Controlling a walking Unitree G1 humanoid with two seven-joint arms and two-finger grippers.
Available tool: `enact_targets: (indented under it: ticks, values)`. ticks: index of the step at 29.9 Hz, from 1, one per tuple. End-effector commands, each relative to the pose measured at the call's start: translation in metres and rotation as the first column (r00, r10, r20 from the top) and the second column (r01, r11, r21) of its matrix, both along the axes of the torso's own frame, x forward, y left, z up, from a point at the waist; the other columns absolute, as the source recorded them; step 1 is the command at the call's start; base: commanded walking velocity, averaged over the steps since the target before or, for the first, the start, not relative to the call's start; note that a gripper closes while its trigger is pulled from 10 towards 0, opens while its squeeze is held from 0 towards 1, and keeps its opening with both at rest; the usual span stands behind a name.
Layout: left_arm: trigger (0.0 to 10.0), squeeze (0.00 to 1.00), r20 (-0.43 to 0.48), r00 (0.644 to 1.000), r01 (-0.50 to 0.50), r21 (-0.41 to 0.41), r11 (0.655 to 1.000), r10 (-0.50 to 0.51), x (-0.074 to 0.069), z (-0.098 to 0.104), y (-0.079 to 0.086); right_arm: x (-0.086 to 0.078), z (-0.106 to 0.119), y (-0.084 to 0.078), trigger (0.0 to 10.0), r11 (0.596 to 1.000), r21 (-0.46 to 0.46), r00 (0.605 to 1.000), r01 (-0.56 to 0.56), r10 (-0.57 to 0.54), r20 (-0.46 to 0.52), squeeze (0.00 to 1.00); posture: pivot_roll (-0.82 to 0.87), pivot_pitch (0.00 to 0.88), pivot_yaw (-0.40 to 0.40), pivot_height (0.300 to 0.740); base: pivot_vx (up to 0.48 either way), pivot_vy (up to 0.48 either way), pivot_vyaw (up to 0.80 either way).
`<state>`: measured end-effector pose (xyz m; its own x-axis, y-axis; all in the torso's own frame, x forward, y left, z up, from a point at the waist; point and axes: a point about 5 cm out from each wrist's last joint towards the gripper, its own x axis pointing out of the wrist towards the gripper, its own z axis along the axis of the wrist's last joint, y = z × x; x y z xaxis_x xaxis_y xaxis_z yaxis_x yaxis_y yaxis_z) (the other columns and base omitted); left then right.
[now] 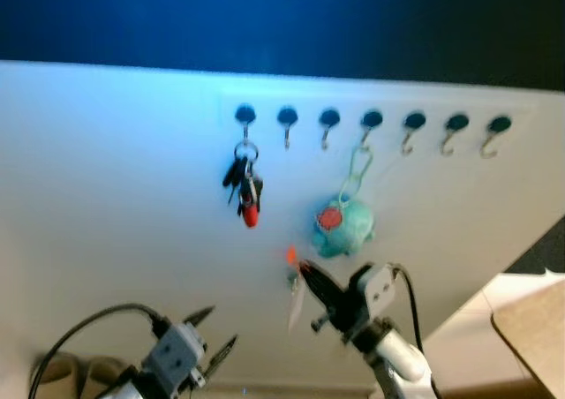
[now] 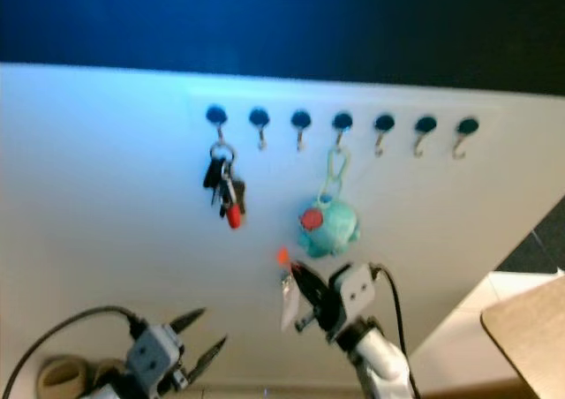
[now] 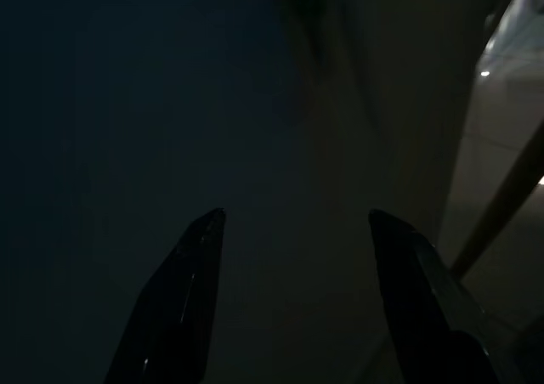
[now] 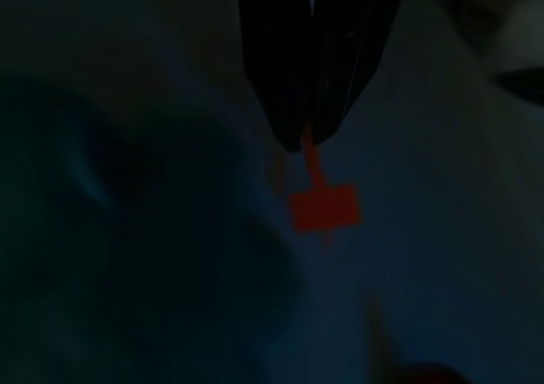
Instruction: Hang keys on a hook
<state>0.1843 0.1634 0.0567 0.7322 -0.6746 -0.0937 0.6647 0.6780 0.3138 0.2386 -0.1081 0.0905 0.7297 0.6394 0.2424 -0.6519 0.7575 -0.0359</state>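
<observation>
Keys with an orange tag (image 4: 323,206) hang pinched in the right gripper (image 1: 305,271), jaws closed on them, carried toward the hooks (image 1: 328,125) above; next, lift and thread a free hook. Left gripper (image 1: 212,333) idles, jaws wide.

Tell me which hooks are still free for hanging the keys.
The second and third hooks, between the key bunch and the teal plush, plus three at the right. Right pincer grips an orange tag beneath the plush.
</observation>
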Motion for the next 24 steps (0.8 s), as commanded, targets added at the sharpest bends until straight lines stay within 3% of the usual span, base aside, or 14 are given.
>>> enact_targets:
  ticks: [1, 9, 13, 15, 21, 22, 24]
  values:
    - [10.0, 0.0, -0.025, 0.999, 0.035, 0.007, 0.999, -0.035, -0.006, 0.001, 0.0, -0.007, 0.002, 0.003, 10.0, 0.999, 0.001, 0.999, -0.037, 0.037, -0.005, 0.0, 0.05, 0.072, -0.056, 0.74, 0.0, 0.0, 0.0]
    - [10.0, 0.0, -0.026, 0.998, 0.054, -0.012, 0.998, -0.054, -0.009, 0.012, -0.004, -0.027, 0.019, 0.009, 10.0, 0.992, 0.04, 0.993, -0.117, 0.117, -0.003, 0.0, 0.05, 0.067, -0.051, 0.74, 0.0, 0.0, 0.0]
    - [10.0, 0.0, -0.034, 0.998, 0.044, -0.01, 0.999, -0.044, -0.01, 0.016, -0.003, -0.027, 0.03, 0.011, 10.0, 0.991, 0.05, 0.992, -0.126, 0.126, 0.008, 0.0, 0.05, 0.069, -0.051, 0.74, 0.0, 0.0, 0.0]
    - [10.0, 0.0, -0.033, 0.998, 0.048, -0.011, 0.999, -0.048, -0.009, 0.021, -0.003, -0.026, 0.05, 0.016, 10.0, 0.986, 0.084, 0.988, -0.147, 0.143, 0.05, 0.0, 0.05, 0.072, -0.054, 0.74, 0.0, 0.0, 0.0]
    - [10.0, 0.0, -0.005, 0.999, 0.048, -0.018, 0.999, -0.048, -0.006, 0.032, -0.003, -0.024, 0.071, 0.02, 10.0, 0.98, 0.108, 0.983, -0.164, 0.155, 0.095, 0.0, 0.05, 0.078, -0.055, 0.74, 0.0, 0.0, 0.0]
    - [10.0, 0.0, 0.018, 1.0, 0.01, -0.082, 0.997, -0.009, 0.0, 0.043, -0.004, -0.02, 0.081, 0.021, 10.0, 0.978, 0.133, 0.983, -0.16, 0.145, 0.113, 0.0, 0.05, 0.079, -0.054, 0.74, 0.0, 0.0, 0.0]
    - [10.0, 0.0, 0.03, 0.999, -0.014, -0.129, 0.991, 0.018, 0.003, 0.051, -0.005, -0.018, 0.088, 0.022, 10.0, 0.976, 0.151, 0.982, -0.157, 0.139, 0.125, 0.0, 0.05, 0.079, -0.054, 0.74, 0.0, 0.0, 0.0]
